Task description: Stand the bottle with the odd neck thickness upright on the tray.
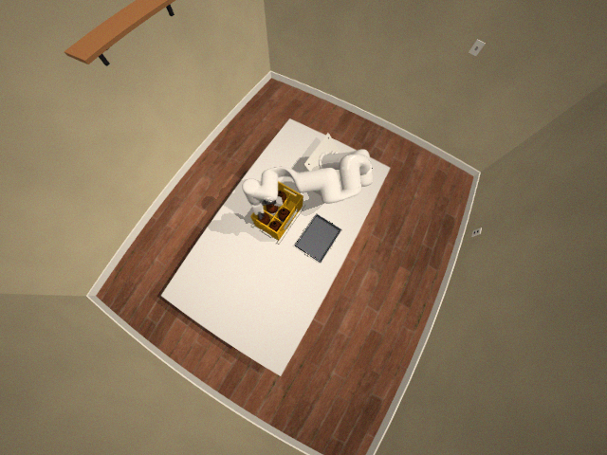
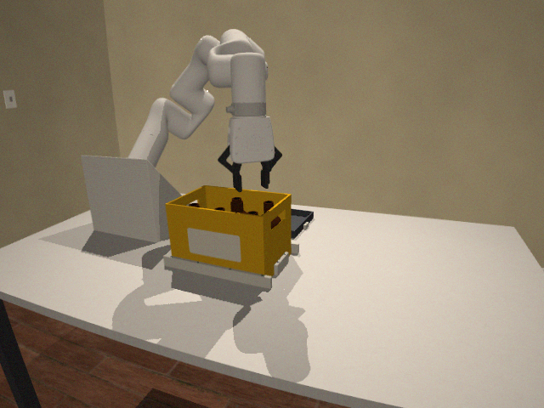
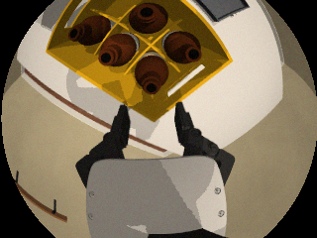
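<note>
A yellow crate holds several brown bottles, all standing in its cells. Their necks show in the exterior view, one near the middle and one to the right. The wrist view looks down on their mouths, the nearest bottle just ahead of the fingers. My gripper is open and empty. It hangs a little above the crate's rim, over the near-side bottles, touching none. The dark grey tray lies empty beside the crate.
The crate sits on a pale low base on the white table. The arm's grey pedestal stands behind the crate to the left. A wooden shelf hangs on the wall.
</note>
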Tool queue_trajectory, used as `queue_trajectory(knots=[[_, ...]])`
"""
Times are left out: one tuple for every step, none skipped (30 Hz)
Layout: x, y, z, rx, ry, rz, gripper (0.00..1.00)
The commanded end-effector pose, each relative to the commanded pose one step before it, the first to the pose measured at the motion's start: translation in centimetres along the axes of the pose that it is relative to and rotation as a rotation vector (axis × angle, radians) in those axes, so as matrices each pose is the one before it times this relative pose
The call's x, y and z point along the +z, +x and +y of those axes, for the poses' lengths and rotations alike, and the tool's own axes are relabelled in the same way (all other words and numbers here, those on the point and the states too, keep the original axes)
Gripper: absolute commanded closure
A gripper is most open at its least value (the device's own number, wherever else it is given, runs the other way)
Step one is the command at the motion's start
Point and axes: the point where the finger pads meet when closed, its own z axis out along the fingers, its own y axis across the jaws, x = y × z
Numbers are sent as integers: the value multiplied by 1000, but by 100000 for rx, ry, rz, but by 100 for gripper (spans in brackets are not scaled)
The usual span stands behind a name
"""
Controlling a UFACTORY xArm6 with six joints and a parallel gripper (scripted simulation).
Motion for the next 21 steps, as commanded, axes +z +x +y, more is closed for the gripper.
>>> queue_trajectory(knots=[[-410, -87, 60, -116, -84, -390, 35], [-14, 0, 0, 0, 0, 0, 35], [-5, 0, 0, 0, 0, 0, 35], [-1, 0, 0, 0, 0, 0, 35], [0, 0, 0, 0, 0, 0, 100], [0, 0, 0, 0, 0, 0, 100], [0, 0, 0, 0, 0, 0, 100], [0, 0, 0, 0, 0, 0, 100], [0, 0, 0, 0, 0, 0, 100], [0, 0, 0, 0, 0, 0, 100], [0, 0, 0, 0, 0, 0, 100], [0, 0, 0, 0, 0, 0, 100], [0, 0, 0, 0, 0, 0, 100], [0, 0, 0, 0, 0, 0, 100], [0, 0, 0, 0, 0, 0, 100], [0, 0, 0, 0, 0, 0, 100], [0, 0, 0, 0, 0, 0, 100], [0, 0, 0, 0, 0, 0, 100], [0, 0, 0, 0, 0, 0, 100], [0, 0, 0, 0, 0, 0, 100], [0, 0, 0, 0, 0, 0, 100]])
